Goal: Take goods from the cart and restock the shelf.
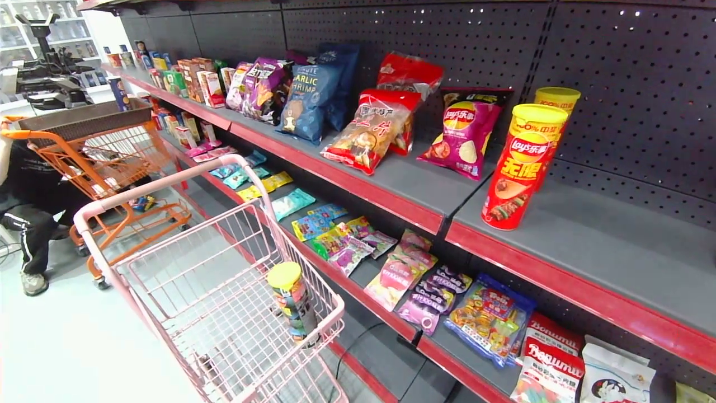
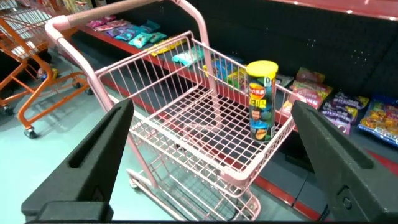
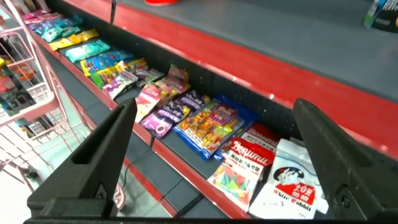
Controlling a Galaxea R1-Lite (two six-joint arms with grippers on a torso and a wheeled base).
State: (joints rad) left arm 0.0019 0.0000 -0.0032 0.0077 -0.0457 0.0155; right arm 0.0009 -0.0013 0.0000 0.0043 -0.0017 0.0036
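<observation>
— Position of the canister (image 2: 262,99)?
— It is found upright in a corner of the pink cart (image 2: 239,176), framed between but well apart from the left gripper's (image 2: 211,112) widely spread jaws.
— Right gripper (image 3: 214,112)?
— Likewise spread wide, nothing held, pointed at snack packets (image 3: 211,127).

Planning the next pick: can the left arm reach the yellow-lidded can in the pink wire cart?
Probably yes: the open left gripper looks down on the pink wire cart, whose yellow-lidded cylindrical can stands upright, uncovered, though close against the basket's corner wires.
</observation>
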